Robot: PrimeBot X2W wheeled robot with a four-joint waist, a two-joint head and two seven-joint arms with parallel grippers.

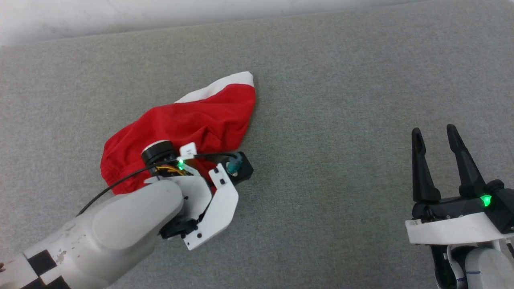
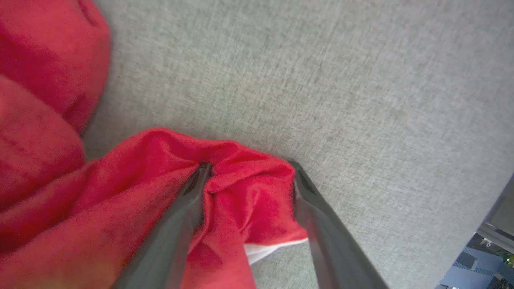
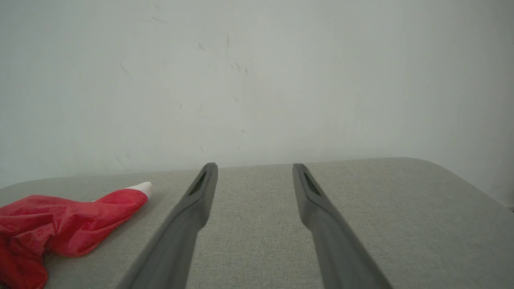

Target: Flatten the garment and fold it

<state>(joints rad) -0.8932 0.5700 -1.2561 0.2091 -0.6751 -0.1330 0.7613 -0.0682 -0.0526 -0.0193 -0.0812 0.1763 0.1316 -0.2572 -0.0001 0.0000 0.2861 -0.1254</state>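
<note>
The garment (image 1: 192, 120) lies crumpled in a red heap left of centre on the grey cloth surface, one leg with white hem trim (image 1: 225, 86) pointing away from me. My left arm's wrist (image 1: 188, 188) hangs over the heap's near edge and hides its fingers. In the left wrist view my left gripper (image 2: 249, 170) is open, its two fingers straddling a bunched fold of the garment (image 2: 60, 180) down at the surface. My right gripper (image 1: 433, 130) stands open and empty at the lower right, far from the garment (image 3: 60, 228).
The grey cloth surface (image 1: 341, 100) stretches wide to the right of the heap. A white wall (image 1: 120, 16) runs along its far edge. The surface's rounded far right corner (image 3: 421, 164) appears in the right wrist view.
</note>
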